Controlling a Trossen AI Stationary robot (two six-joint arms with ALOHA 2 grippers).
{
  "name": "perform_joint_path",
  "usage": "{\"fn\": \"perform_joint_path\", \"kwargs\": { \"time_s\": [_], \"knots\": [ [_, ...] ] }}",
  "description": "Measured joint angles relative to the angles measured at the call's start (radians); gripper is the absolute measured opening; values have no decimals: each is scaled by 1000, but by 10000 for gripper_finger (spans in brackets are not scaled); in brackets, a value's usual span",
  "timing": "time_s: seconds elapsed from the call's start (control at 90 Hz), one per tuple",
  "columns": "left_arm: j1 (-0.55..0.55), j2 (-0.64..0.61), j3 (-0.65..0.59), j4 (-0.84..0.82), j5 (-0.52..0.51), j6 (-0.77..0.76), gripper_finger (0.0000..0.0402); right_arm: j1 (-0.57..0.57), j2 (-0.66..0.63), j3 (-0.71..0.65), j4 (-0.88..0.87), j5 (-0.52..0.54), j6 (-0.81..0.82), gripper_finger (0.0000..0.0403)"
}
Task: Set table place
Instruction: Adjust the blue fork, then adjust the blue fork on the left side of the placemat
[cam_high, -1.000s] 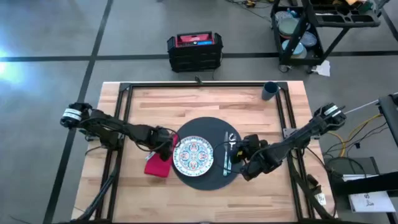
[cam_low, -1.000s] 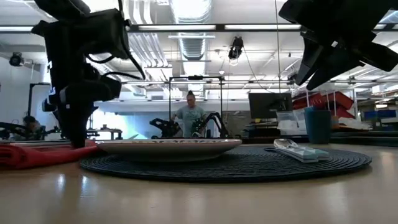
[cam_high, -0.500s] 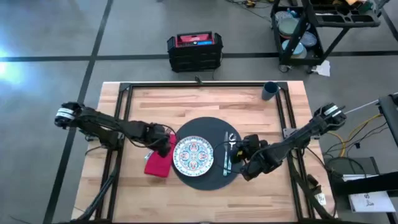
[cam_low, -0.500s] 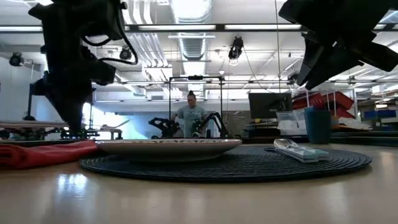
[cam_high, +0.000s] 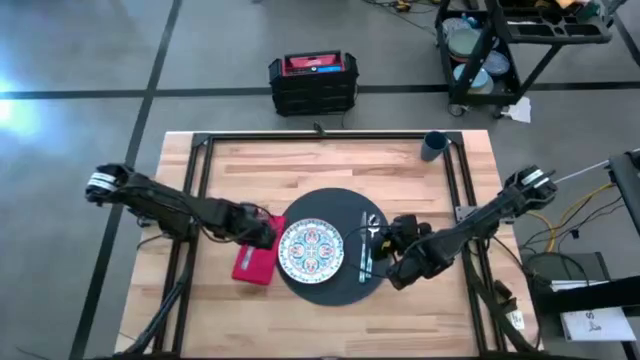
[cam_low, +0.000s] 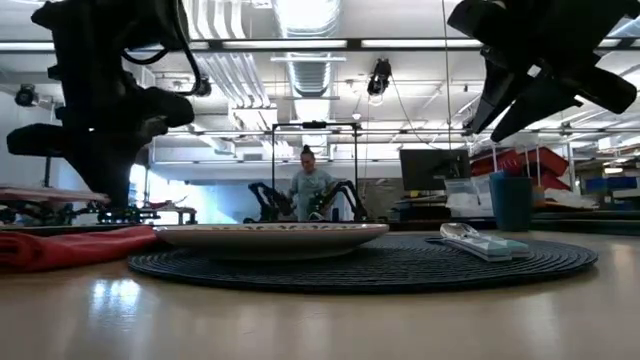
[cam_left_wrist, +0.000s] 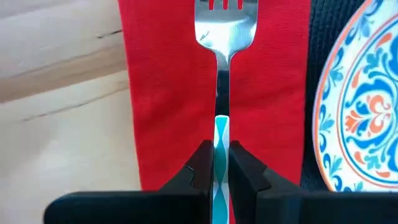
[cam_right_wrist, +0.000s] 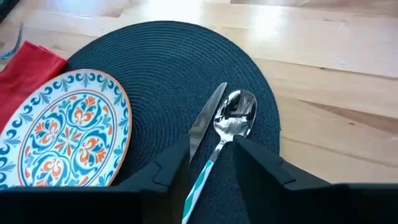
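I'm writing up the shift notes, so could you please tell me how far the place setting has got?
Done: the plate sits on the mat, with the knife and spoon lying beside it on the mat, and the napkin lies just off the mat's other side. In hand: the left gripper holds the fork over the napkin. Left: releasing the fork and bringing in the cup from the table's far corner. The right gripper hovers open above the spoon.

No legible text anywhere.

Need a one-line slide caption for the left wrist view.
Left gripper holds the fork by its handle over the red napkin.
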Motion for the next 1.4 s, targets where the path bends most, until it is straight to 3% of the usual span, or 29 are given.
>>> {"fn": "perform_joint_path", "kwargs": {
  "time_s": [0.178, 0.467, 0.711, 0.922, 1.078, 1.189, 1.256, 1.4],
  "knots": [
    [-12, 42, -58, 128, 17, -33, 8, 0, 0, 0, -3, 2, -2, 121],
    [-12, 67, -71, 149, -4, -71, 10, 0, 0, 0, -7, 0, -9, 110],
    [-12, 66, -71, 153, -4, -78, 84, 0, -1, 0, -8, -1, -11, 103],
    [-12, 57, -60, 152, 4, -61, 106, 0, -1, 0, -10, -1, -11, 116],
    [-12, 25, 3, 59, -20, 81, 80, 3, -1, 0, -14, -4, -8, 114],
    [-10, 23, 30, 0, -22, 276, 14, 2, -1, 0, -35, -20, -4, 52],
    [-5, 21, 34, -3, -19, 421, 6, 2, -1, 0, -35, -22, -19, 15],
    [1, 24, 32, -16, 3, 725, 0, 3, -1, 0, -28, -39, -57, 3]
  ]
}}
